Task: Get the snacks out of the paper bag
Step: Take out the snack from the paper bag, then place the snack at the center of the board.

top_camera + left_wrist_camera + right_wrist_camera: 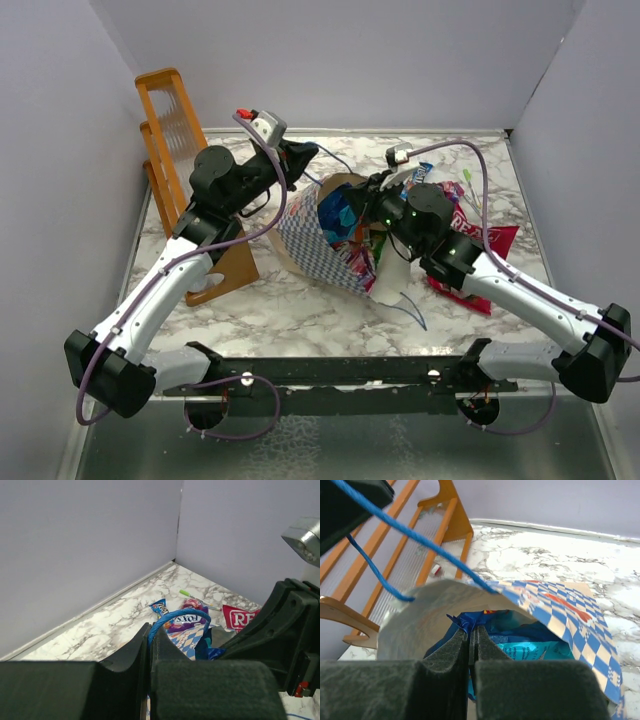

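Note:
The blue-and-white checkered paper bag lies tilted at the table's middle, its mouth open towards the right. My left gripper is shut on its thin blue cord handle and holds it up. My right gripper is inside the bag's mouth, shut on the crumpled edge of a blue packet. A teal packet lies beside it in the bag. The pink-red "REAL" pouch, a purple packet and a small blue packet lie on the table beyond the bag.
The orange wooden rack stands at the back left, close to the left of the bag, beside the left arm. A green-tipped stick lies near the back wall. The bag's white inner side shows at its front. Walls enclose the table on three sides.

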Action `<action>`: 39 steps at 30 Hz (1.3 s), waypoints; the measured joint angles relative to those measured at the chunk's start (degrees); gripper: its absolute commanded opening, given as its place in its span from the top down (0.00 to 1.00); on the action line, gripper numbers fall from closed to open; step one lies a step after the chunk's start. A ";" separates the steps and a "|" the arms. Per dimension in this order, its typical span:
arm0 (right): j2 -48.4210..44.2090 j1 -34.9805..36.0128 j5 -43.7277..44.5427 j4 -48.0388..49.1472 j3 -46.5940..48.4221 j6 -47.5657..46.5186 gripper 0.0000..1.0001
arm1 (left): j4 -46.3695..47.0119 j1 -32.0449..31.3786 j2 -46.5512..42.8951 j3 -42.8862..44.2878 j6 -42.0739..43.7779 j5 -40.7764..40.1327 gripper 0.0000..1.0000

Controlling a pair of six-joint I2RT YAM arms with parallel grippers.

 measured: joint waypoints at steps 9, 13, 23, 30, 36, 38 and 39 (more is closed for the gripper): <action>0.72 0.07 -0.07 -5.33 8.76 -2.32 0.99 | 0.00 1.99 -0.42 0.00 1.75 3.10 1.00; -2.71 0.07 1.20 -8.76 10.49 -4.26 0.99 | -0.07 2.21 -0.42 0.00 1.97 3.17 1.00; -14.91 0.07 6.21 -14.64 17.11 -7.13 0.99 | 0.00 2.23 -0.09 0.00 1.86 3.78 1.00; -18.80 0.04 25.81 -16.59 19.12 -13.55 0.99 | 0.28 2.23 -0.02 0.00 1.66 4.17 1.00; -14.60 -0.26 43.95 -9.81 14.67 -26.38 0.99 | 0.33 2.23 0.13 0.00 1.38 4.52 1.00; -11.58 -0.66 47.10 -10.56 14.56 -26.69 0.99 | 0.35 2.23 0.13 0.00 1.27 4.66 1.00; -10.19 -0.94 47.65 -10.99 14.75 -26.51 0.99 | 0.37 2.23 0.13 0.00 1.27 4.66 1.00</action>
